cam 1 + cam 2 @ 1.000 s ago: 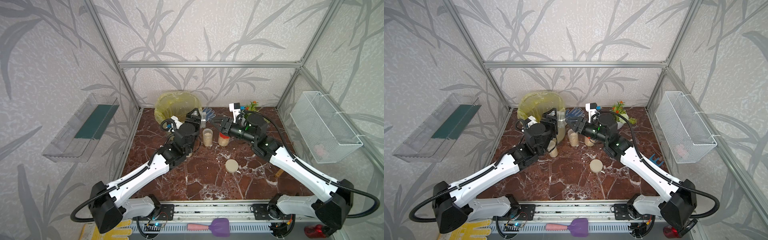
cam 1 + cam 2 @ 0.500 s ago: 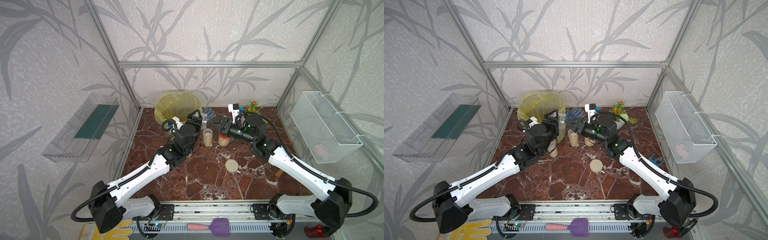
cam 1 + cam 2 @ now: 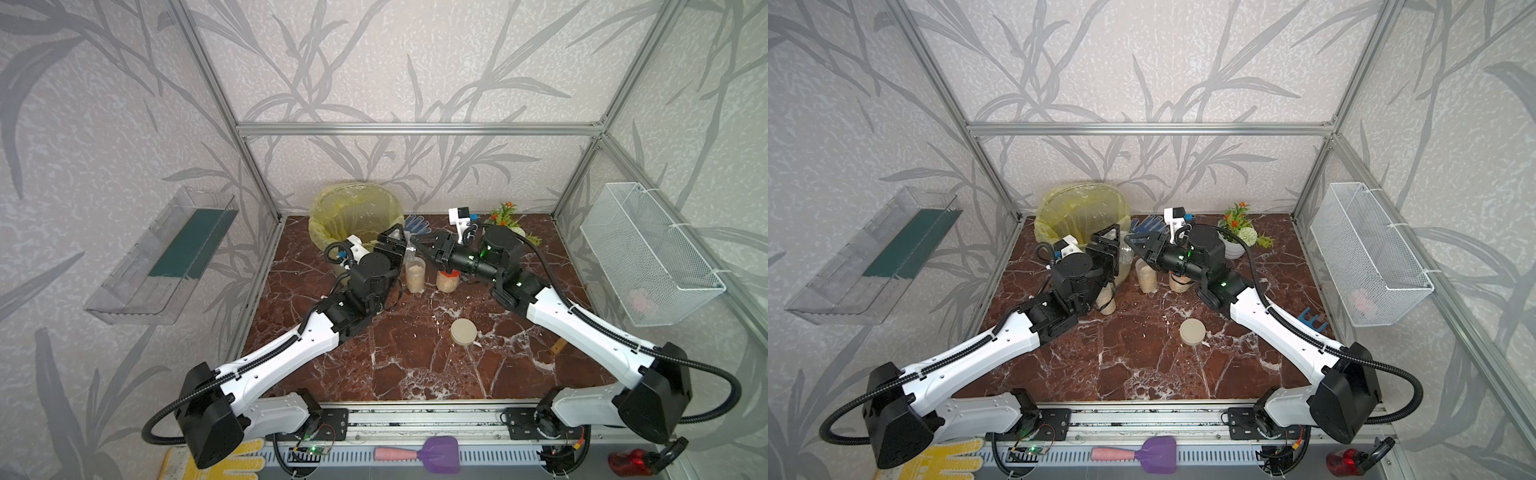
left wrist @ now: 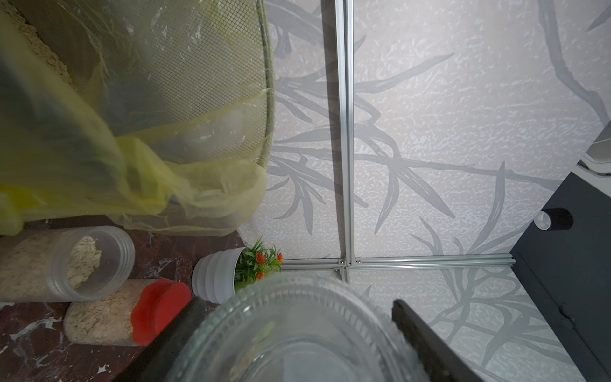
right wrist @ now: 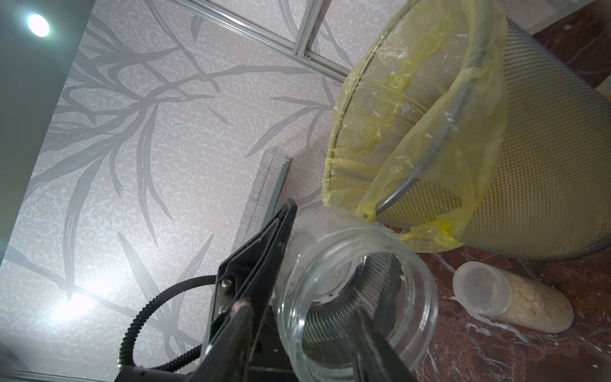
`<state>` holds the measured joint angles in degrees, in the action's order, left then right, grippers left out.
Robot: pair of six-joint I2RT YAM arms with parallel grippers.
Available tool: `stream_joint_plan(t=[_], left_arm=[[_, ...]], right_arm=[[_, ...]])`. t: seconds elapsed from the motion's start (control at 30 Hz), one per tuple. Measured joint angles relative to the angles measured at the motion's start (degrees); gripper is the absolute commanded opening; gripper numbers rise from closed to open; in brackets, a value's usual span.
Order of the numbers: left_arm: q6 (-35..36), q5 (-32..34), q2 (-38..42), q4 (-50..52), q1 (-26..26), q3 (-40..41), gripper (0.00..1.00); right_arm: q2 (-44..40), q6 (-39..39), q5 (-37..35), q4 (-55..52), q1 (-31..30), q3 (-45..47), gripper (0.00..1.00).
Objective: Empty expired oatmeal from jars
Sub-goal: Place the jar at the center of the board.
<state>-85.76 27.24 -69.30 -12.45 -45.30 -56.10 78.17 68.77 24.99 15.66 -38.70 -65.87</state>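
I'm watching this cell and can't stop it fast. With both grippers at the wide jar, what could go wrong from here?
1. The left gripper clamps the wide jar while the right gripper has its jaws apart at the jar's mouth. A mistimed release could drop it onto the marble table.
2. The lidless slim jar of oatmeal stands close beside both grippers. A sweep of either arm might tip it and spill flakes.

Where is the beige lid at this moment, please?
In a top view the beige lid lies flat on the marble tabletop, nearer the arms' bases than the red-capped jar, beside the right arm.
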Motion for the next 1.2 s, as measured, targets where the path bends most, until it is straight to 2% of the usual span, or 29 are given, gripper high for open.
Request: stream_joint_plan(t=[0.23, 0.6, 0.8, 0.87, 0.97, 1.03, 1.1, 1.2], left_arm=[[1.4, -0.7, 0.7, -1.0, 0.0, 0.1, 0.0], [2.3, -2.8, 0.2, -1.8, 0.0, 0.1, 0.0], [3.2, -2.9, -0.1, -2.5, 0.1, 0.1, 0.0], [3.4, -2.8, -0.2, -2.6, 0.2, 0.1, 0.0], [2.7, -2.9, -0.2, -3.7, 0.3, 0.1, 0.12], [2.7, -2.9, -0.2, -3.9, 0.3, 0.1, 0.25], [2.7, -2.9, -0.2, -3.6, 0.4, 0.1, 0.3], [2.6, -3.2, -0.2, -3.2, 0.3, 0.1, 0.45]], right_arm=[[1.7, 4.2, 0.9, 3.1, 0.0, -0.5, 0.45], [4.0, 10.1, 1.5, 7.9, 0.9, -0.8, 0.36], [4.8, 11.9, 2.4, 8.7, 1.3, -1.0, 0.2], [4.9, 13.0, 2.5, 8.8, 1.4, -1.1, 0.12], [4.9, 14.2, 3.1, 9.3, 1.4, -1.7, 0.03], [4.8, 14.1, 3.4, 9.2, 1.4, -1.8, 0.01], [4.8, 13.9, 3.4, 8.7, 1.4, -1.8, 0.0], [4.4, 12.9, 3.3, 7.1, 1.4, -1.9, 0.0]])
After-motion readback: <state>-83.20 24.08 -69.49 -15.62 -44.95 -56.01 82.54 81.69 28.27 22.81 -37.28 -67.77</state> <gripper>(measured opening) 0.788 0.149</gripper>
